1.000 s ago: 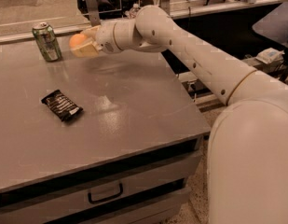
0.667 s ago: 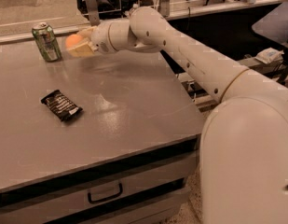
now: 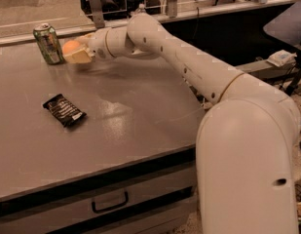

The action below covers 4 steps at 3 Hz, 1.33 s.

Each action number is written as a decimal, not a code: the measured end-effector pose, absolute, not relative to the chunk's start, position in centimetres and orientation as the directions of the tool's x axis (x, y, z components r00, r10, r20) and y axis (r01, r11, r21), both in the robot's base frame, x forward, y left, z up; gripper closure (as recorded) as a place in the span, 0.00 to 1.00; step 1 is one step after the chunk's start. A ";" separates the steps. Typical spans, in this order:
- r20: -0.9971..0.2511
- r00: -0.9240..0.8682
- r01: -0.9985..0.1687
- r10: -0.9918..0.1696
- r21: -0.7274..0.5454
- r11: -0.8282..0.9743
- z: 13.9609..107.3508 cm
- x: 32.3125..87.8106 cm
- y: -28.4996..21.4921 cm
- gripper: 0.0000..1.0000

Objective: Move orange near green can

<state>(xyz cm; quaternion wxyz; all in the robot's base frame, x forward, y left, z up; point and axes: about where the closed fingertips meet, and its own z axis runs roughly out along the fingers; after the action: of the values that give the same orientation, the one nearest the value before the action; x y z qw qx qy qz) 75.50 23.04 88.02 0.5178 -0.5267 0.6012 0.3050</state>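
The gripper (image 3: 76, 52), opening at the orange (image 3: 69, 46), sits at three o'clock of the green can (image 3: 47, 44) (just beside it, contact unclear) over the grey table (image 3: 140, 121).

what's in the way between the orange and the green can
Nothing visible. The round orange fruit, by the tool's fingers at the far side of the table, is right beside the green metal drink can. The flat black snack wrapper lies well clear, nearer the camera.
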 end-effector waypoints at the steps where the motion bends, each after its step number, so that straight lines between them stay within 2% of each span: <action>1: -0.946 0.073 -0.952 -0.317 -0.161 0.261 87.4 75.4 23.6 0.52; 3: -0.950 0.058 -0.960 -0.306 -0.137 0.245 86.6 74.8 25.2 0.00; 4: -0.951 0.056 -0.960 -0.304 -0.135 0.244 86.6 74.7 25.3 0.00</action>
<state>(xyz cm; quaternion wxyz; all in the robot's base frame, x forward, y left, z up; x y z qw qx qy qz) 74.68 25.29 86.58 0.5055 -0.5220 0.6056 0.3245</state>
